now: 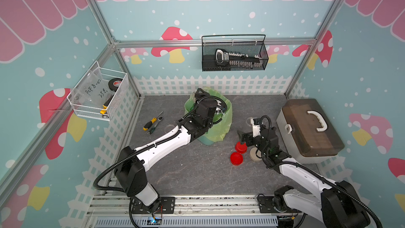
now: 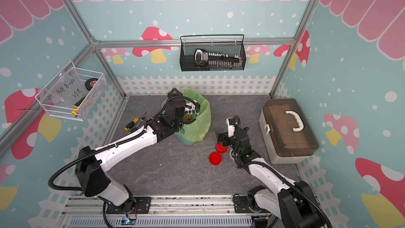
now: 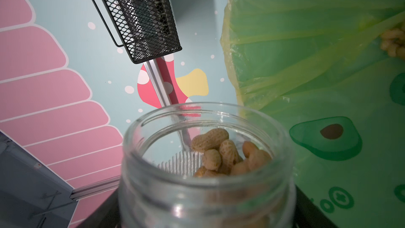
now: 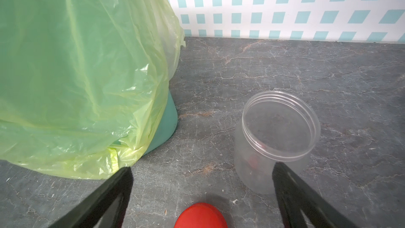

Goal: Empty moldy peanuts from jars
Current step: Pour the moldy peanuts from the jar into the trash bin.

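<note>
Green-bagged bin [image 1: 225, 126]: stands mid-table toward the back wall, with its liner hanging loose over the rim.
Left gripper [image 2: 192, 109]: reaches over the bin mouth, closed around the held jar [image 3: 206, 172]. Its fingers barely show, so we read the grip from the jar sitting fixed before the left wrist camera.
Moldy peanuts [image 3: 221, 150]: a cluster lies inside the held jar near its mouth, on the side toward the liner. More kernels [image 3: 392, 42] lie in the bag.
Risk, pour: we judge that kernels may land on the table if the mouth is not fully past the rim, or may jam at the neck. The loose liner may snag the jar.
Risk, grip: the wall is smooth and clear, so a steeper tilt may let the jar slip.
Right gripper [image 4: 201, 169]: the jaws stand wide and hold nothing, low over a red lid [image 4: 201, 216], with the empty jar [image 4: 278, 132] just beside one finger.
Risk, right side: a sideways move may topple the empty jar. We cannot tell whether the finger touches it.
Left wrist view only: shows that the held jar is not yet empty. In both top views the arm covers much of it.
Top views only: show a second red lid [image 1: 236, 158] and a beige lid [image 1: 255, 155], neither of which the right wrist view shows.
</note>
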